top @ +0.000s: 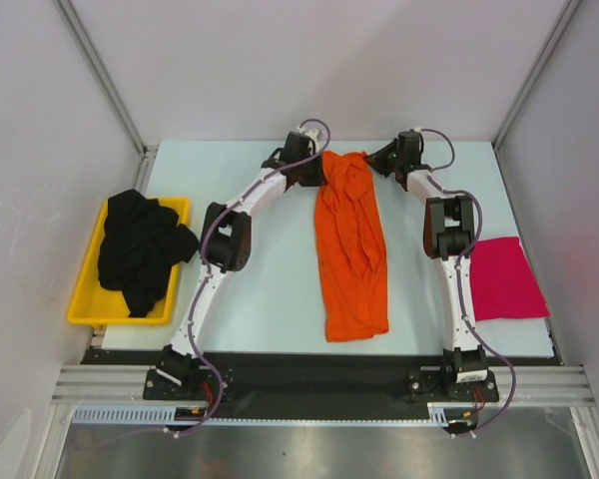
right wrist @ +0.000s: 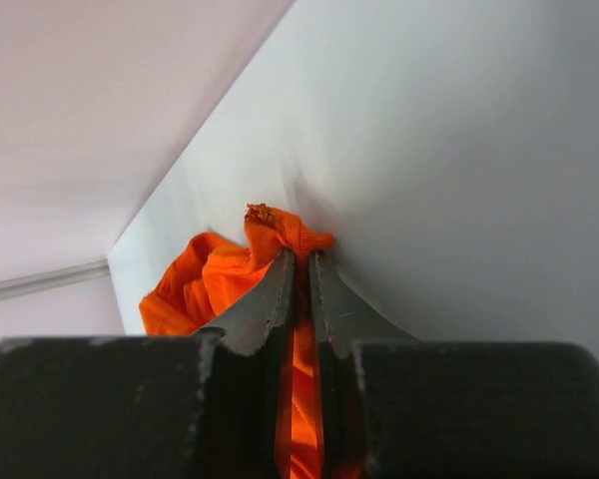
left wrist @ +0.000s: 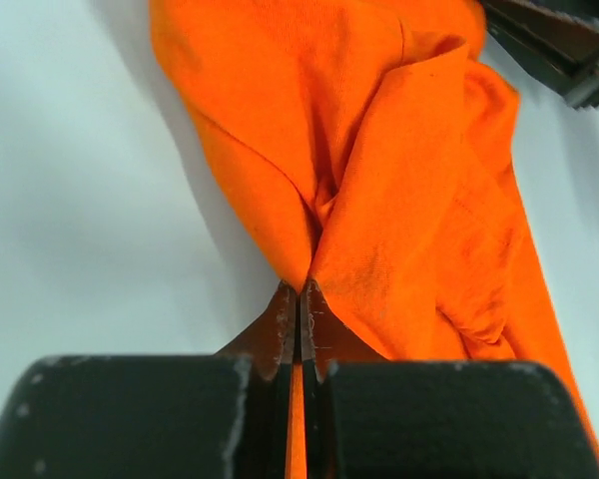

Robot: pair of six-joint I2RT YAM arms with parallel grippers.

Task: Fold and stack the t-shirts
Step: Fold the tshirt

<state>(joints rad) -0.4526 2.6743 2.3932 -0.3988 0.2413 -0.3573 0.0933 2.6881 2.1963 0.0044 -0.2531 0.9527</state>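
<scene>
Orange t-shirt [top: 351, 249] — pinched edge hidden | left claw [left wrist: 299, 291], right claw [right wrist: 298, 257] clamped

An orange t-shirt [top: 351, 249] lies in a long band down the middle of the surface [top: 270, 289], its bunched far end pinched by the left gripper [left wrist: 299, 291] and right gripper [right wrist: 298, 255]. A magenta-pink t-shirt [top: 504, 277] lies folded flat at right; a black t-shirt [top: 140, 249] sits crumpled in a yellow tray [top: 85, 299] at left.
</scene>
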